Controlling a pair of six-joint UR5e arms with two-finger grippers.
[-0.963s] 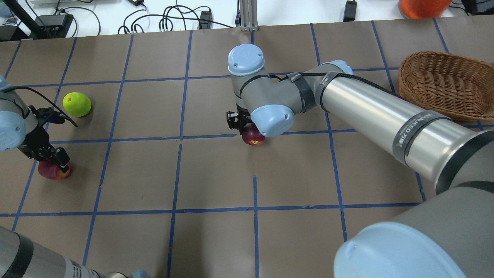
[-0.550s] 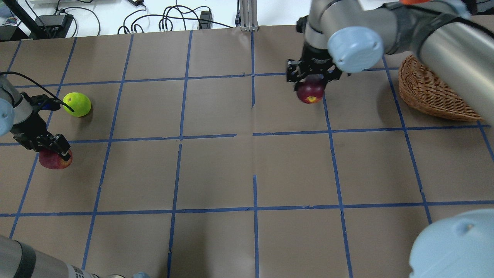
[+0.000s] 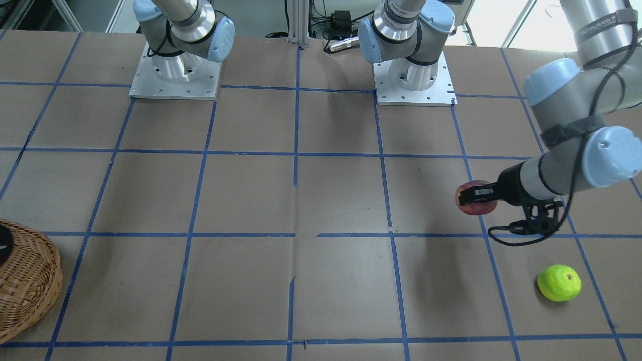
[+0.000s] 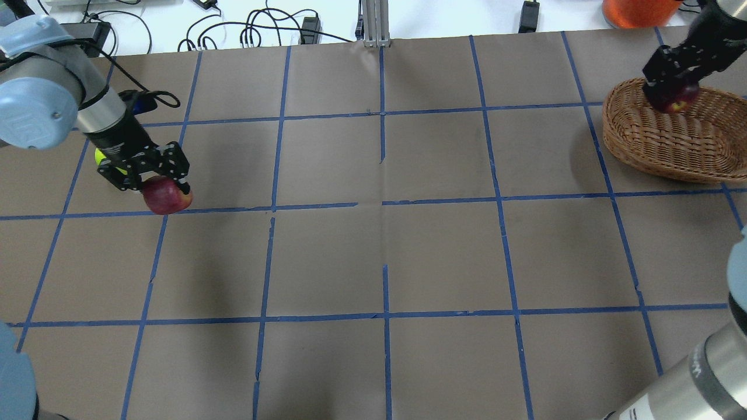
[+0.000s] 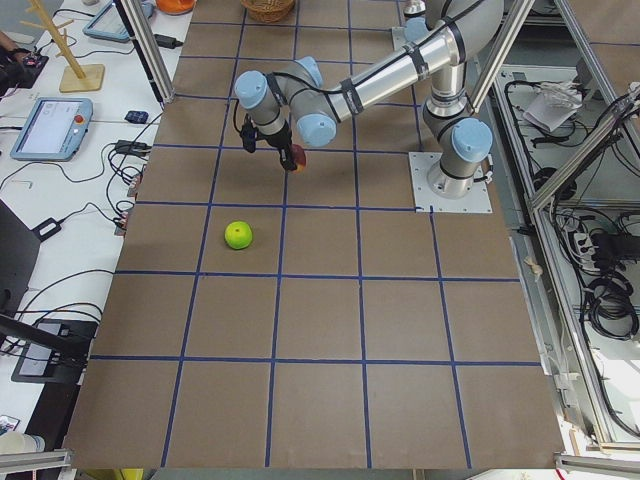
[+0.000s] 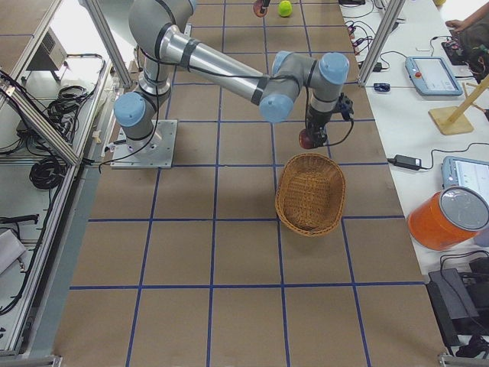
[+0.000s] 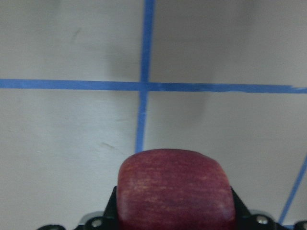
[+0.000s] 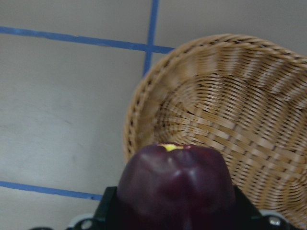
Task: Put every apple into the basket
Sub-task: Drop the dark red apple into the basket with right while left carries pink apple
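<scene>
The right hand clamps the dark apple above the rim of the basket at the counter's far right corner; dropped here, it might glance off and roll away. The left hand grips the red apple by the left edge, with the green apple lying beyond.

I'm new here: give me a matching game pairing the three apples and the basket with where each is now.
1. dark purple-red round apple
2. brighter red round apple
3. lime green round apple
4. brown woven wicker basket

a. lying loose on the table
b. gripped in the left jaws, lifted
c. standing empty
d. gripped in the right jaws, by the basket

Pairs: 1-d, 2-b, 3-a, 4-c
</scene>
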